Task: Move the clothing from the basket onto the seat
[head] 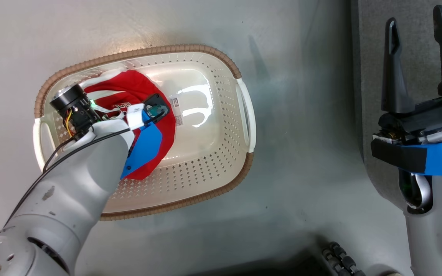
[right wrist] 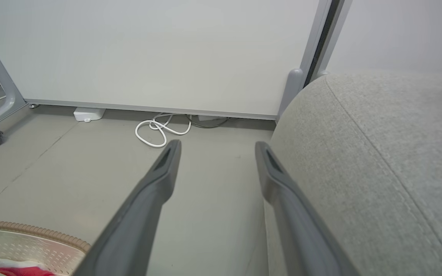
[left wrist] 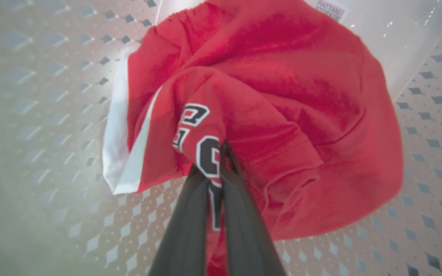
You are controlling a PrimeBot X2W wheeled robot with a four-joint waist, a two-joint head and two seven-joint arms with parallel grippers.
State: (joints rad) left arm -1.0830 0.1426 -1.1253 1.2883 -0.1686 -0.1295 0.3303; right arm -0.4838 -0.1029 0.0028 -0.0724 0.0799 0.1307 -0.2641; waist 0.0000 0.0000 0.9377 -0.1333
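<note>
Pale forearm (head: 79, 180) of the left arm reaches down into the basket (head: 213, 50), which stands on the grey floor (head: 301, 191). Along the floor's right edge rises the seat (right wrist: 378, 153), well apart from the basket, a seam running over its rounded edge. Bunched in red folds at the basket's left end lies the clothing (left wrist: 282, 96), its white trim toward the perforated side; whether it is one garment or two I cannot tell. The left gripper (left wrist: 211, 157) pinches a fold bearing black-and-white lettering, fingers pressed together. The right gripper (head: 415, 15) hangs by the seat's edge, fingers spread, holding nothing. A white cord (right wrist: 155, 132) coils by the wall panel (right wrist: 148, 50).
</note>
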